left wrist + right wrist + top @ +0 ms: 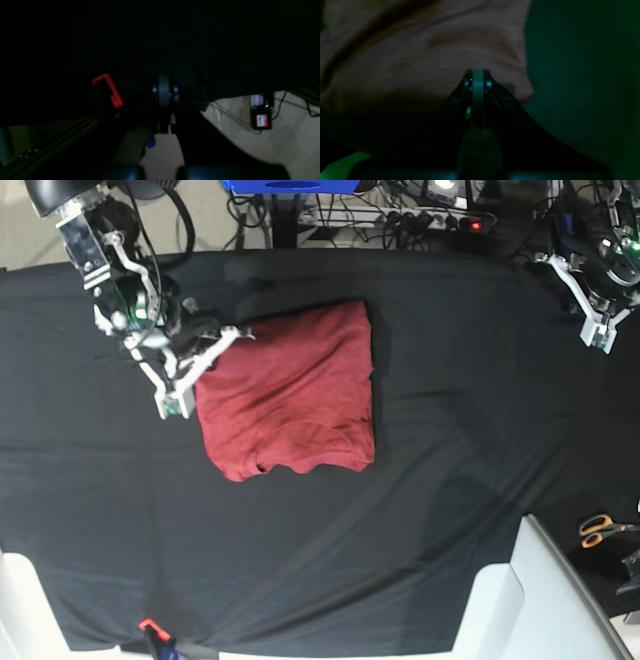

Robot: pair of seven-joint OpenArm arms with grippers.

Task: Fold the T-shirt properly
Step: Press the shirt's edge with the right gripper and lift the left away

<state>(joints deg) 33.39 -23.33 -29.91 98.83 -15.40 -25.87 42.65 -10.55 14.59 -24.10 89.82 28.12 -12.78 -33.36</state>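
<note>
The T-shirt lies on the black cloth as a brick-red, roughly rectangular folded shape, left of the table's middle. My right gripper is at its upper left corner. In the right wrist view its fingers are shut, with the tips above the wrinkled red fabric near its edge; I see no fabric pinched between them. My left gripper is far from the shirt, at the back right edge of the table. It is shut and empty in the dark left wrist view.
Orange-handled scissors lie at the right edge. A white panel stands at the front right. A red clamp holds the cloth near my left gripper. Cables and a power strip run behind the table.
</note>
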